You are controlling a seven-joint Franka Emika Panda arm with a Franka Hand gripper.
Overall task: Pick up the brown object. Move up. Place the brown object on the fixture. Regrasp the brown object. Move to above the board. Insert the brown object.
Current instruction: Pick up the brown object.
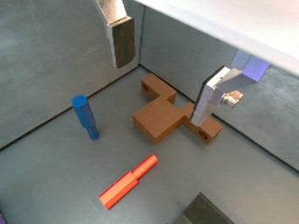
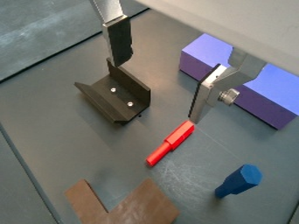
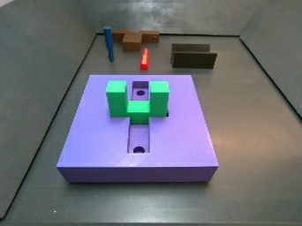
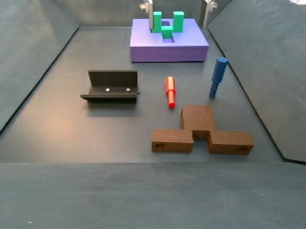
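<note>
1. The gripper point(image 1: 163, 74) is hovering spread and empty above the brown object point(image 1: 163, 115), lying on the floor beside the red bar point(image 1: 128, 182)
2. It is needing to centre over the bar's narrow arm before descending

The gripper point(image 1: 163, 74) shows only as two silver fingers in one side view; the arm is out of the frame. In a wrist view the brown object point(image 2: 122, 206) is cut off at the bottom edge. The board point(image 2: 239, 77) is partly hidden behind a finger point(image 2: 208, 94). In a side view the brown object point(image 3: 137, 39) is small at the top, partly behind a blue peg point(image 3: 108, 42).
</note>
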